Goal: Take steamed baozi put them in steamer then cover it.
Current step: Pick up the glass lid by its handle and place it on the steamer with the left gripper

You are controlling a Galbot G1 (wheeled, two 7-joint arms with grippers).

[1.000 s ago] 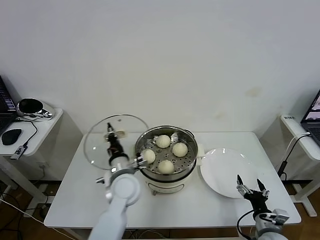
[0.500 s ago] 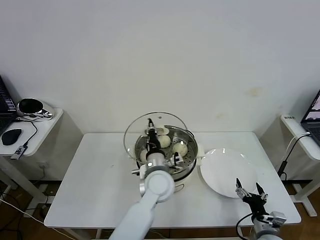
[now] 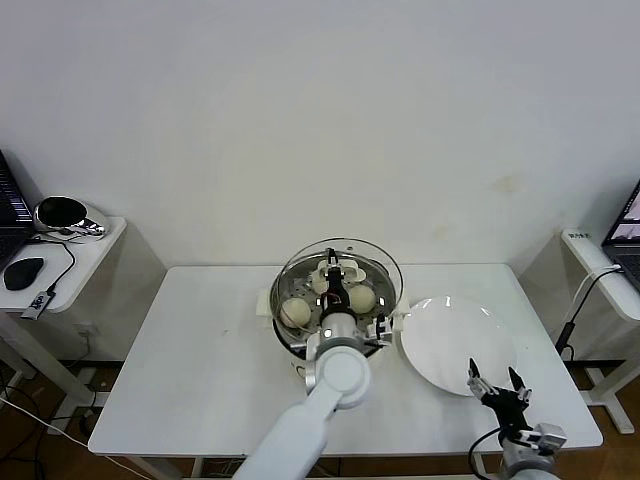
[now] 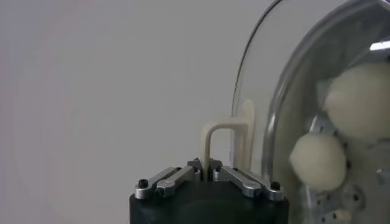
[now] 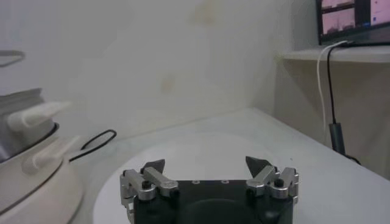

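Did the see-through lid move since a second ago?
Yes. The cover, held by the shut left gripper, moved rightward from beside the steamer to directly over it and the baozi. The white plate stayed put.

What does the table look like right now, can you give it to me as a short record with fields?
left gripper: shut on the cover's handle, above the steamer
cover: glass lid held over the steamer, not clearly seated yet
steamer: mid-table on a white base
baozi: in the steamer, seen through the glass
white plate: beside the steamer, on the robot's right
right gripper: open, idle near the front edge of the plate
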